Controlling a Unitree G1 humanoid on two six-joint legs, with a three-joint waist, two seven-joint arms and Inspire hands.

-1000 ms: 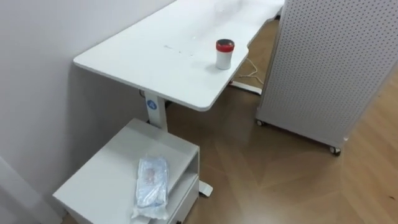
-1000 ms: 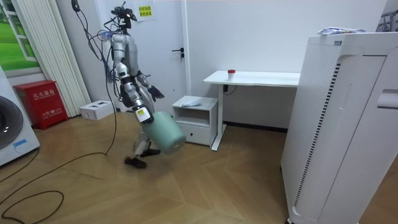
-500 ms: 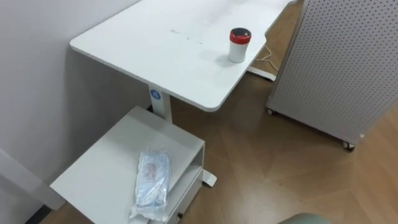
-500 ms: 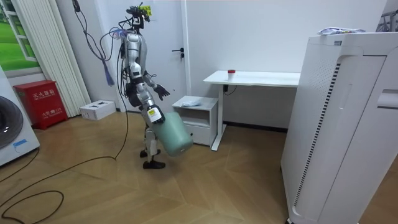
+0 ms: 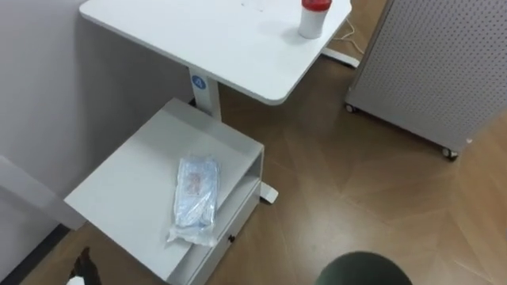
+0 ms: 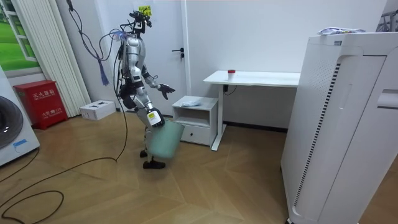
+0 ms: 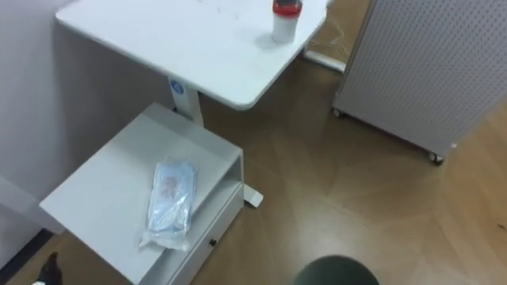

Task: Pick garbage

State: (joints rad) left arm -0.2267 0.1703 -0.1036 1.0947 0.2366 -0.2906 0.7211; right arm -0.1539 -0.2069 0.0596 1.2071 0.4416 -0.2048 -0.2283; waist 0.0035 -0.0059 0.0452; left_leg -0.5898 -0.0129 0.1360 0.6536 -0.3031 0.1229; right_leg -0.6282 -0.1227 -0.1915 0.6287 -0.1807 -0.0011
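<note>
nearby, left robot hand [image 6: 166,89] spread toward cabinet [image 5: 127,198] bearing plastic packet [image 5: 196,198]; right robot hand [image 6: 151,116] grips green bin [image 6: 163,139].

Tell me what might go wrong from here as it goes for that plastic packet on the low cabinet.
1. The plastic packet lies flat with one end at the front edge of the low cabinet. A sweeping reach by the left hand might push it off onto the floor.
2. The green bin hangs from the right hand close to the cabinet, so a step closer may knock it against the cabinet.
</note>
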